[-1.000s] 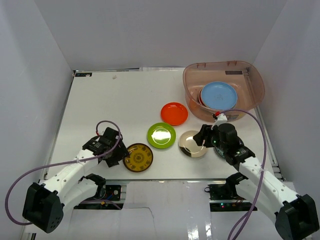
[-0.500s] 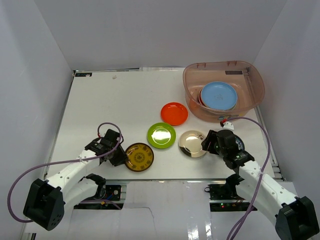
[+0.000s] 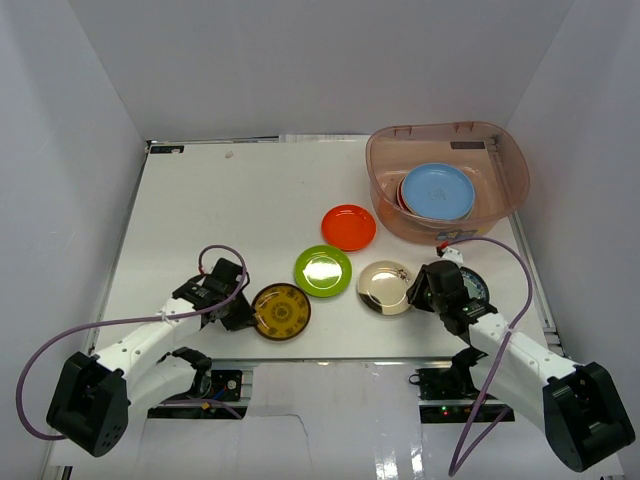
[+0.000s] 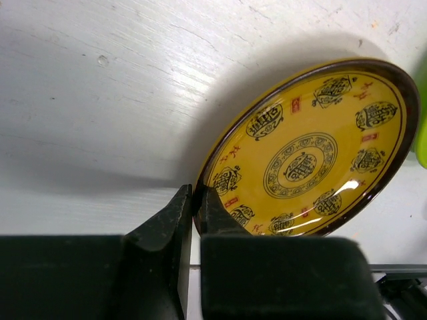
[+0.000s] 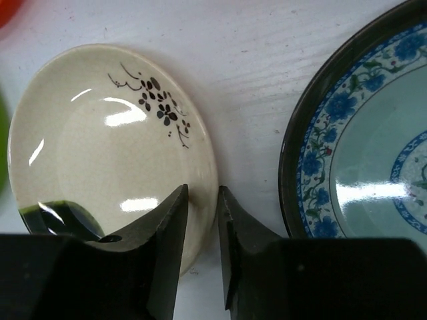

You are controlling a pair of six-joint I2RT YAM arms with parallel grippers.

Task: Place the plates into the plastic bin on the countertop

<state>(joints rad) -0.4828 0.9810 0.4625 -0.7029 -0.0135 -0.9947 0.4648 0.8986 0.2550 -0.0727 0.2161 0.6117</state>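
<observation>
Near the front of the countertop (image 3: 230, 220), a brown-yellow plate (image 3: 280, 312) (image 4: 310, 157) lies with my left gripper (image 3: 242, 312) (image 4: 195, 193) shut on its left rim. My right gripper (image 3: 413, 290) (image 5: 202, 193) is closing on the right rim of a glossy tan plate (image 3: 383, 287) (image 5: 113, 140) with a small dark flower sprig. A teal patterned plate (image 5: 373, 153) (image 3: 478, 285) lies just right of it, partly under my right arm. A green plate (image 3: 322, 270) and an orange plate (image 3: 348, 227) lie in the middle. The plastic bin (image 3: 385, 165) at the back right holds a light blue plate (image 3: 438, 190) on top of others.
White walls close in the countertop on the left, back and right. The front edge runs just in front of both grippers. The bin's near wall stands a little beyond the right gripper.
The left gripper has closed from open onto a plate rim; the right is still closing on one. The right gripper slid down and right to the tan plate's right edge. The left one nudged the brown-yellow plate slightly right.
</observation>
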